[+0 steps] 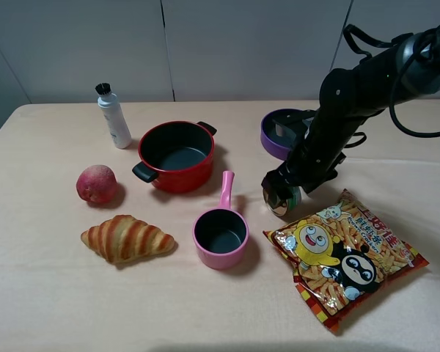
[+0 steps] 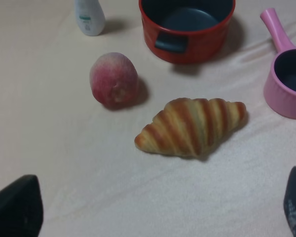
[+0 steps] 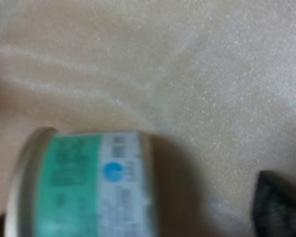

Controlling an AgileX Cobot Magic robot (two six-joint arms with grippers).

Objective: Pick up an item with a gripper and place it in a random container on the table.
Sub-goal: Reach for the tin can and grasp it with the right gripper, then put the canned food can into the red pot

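The small tin can (image 1: 281, 199) lies tilted on the beige table cloth (image 1: 59, 293), its silver lid facing the camera, between the pink saucepan and the snack bag. My right gripper (image 1: 284, 187) is down at the can. In the right wrist view the green-labelled can (image 3: 84, 187) lies on its side between the spread fingers, with a gap to the one dark finger (image 3: 281, 207) that shows clearly. The red pot (image 1: 180, 176) with black handles stands empty at mid-left and also shows in the left wrist view (image 2: 197, 42). My left gripper (image 2: 155, 217) is open and empty above the cloth.
A pink saucepan (image 1: 220, 233) stands left of the can. A purple pan (image 1: 273, 139) is behind the right arm. A snack bag (image 1: 342, 253) lies at the front right. A peach (image 1: 96, 183), a croissant (image 1: 127, 238) and a white bottle (image 1: 114, 117) are on the left.
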